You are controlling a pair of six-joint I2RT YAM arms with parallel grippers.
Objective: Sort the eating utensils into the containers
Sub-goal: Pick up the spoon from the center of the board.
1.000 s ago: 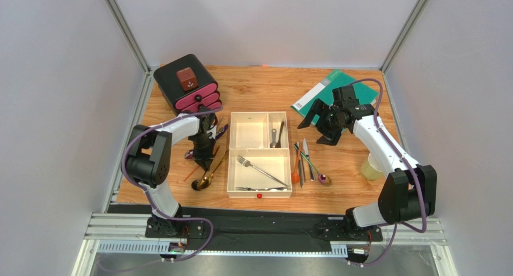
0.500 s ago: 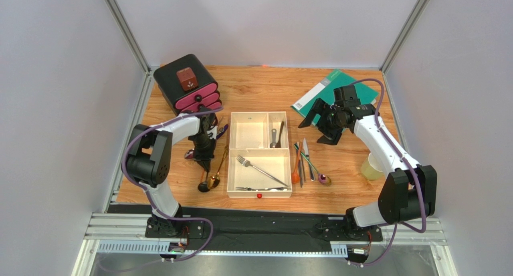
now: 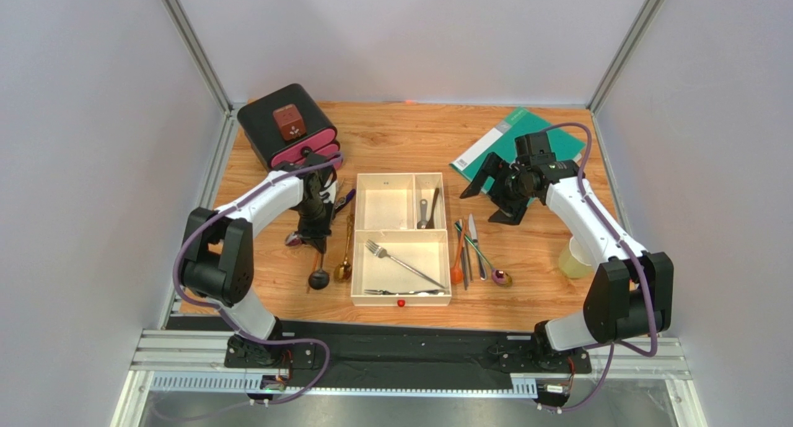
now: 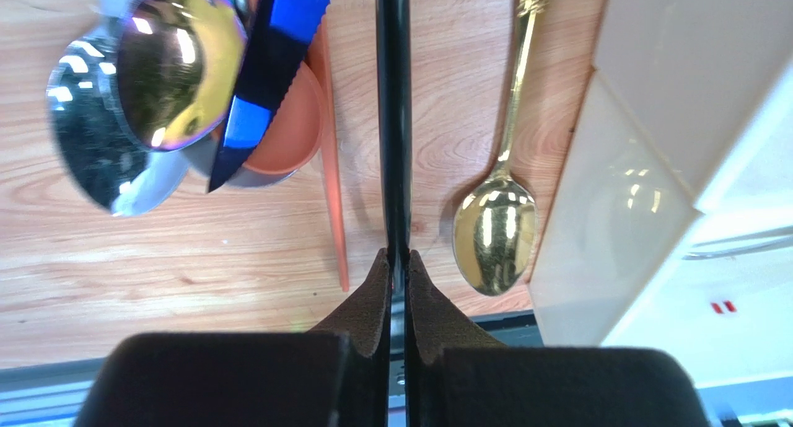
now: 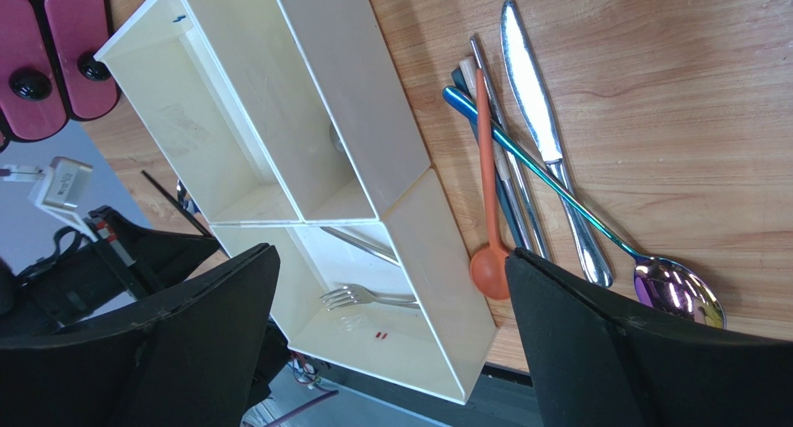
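Your left fingers (image 4: 385, 273) are pinched tight on the slim handle of the black spoon (image 4: 393, 120), which runs straight away from them over the bench (image 4: 186, 250). From above, its round bowl shows on the near side of the fingers, left of the tray (image 3: 355, 260); you cannot tell whether it is clear of the wood. An orange stick (image 4: 333, 195) lies just left of the handle. The gold spoon (image 4: 495, 232) lies just right of it, along the tray's outer wall, bowl toward the near edge. Further left is a heap: a blue knife (image 4: 270, 64) across an orange bowl (image 4: 288, 129), a rainbow spoon (image 4: 177, 64) and a silver spoon (image 4: 93, 139).

Your right fingers (image 3: 493, 196) are spread wide, holding nothing, above the bench right of the tray's far half. Below them lies a tight row beside the tray: an orange spoon (image 5: 486, 185), a table knife (image 5: 540, 120), dark sticks and a purple spoon (image 5: 675, 292) on a blue-green handle.

In the tray, a fork (image 3: 400, 262) lies slanted in the large compartment and a silver piece (image 3: 426, 213) lies in the right small one.

A black box (image 3: 288, 129), a green book (image 3: 517, 139) and a yellow cup (image 3: 574, 260) stand around the edges.
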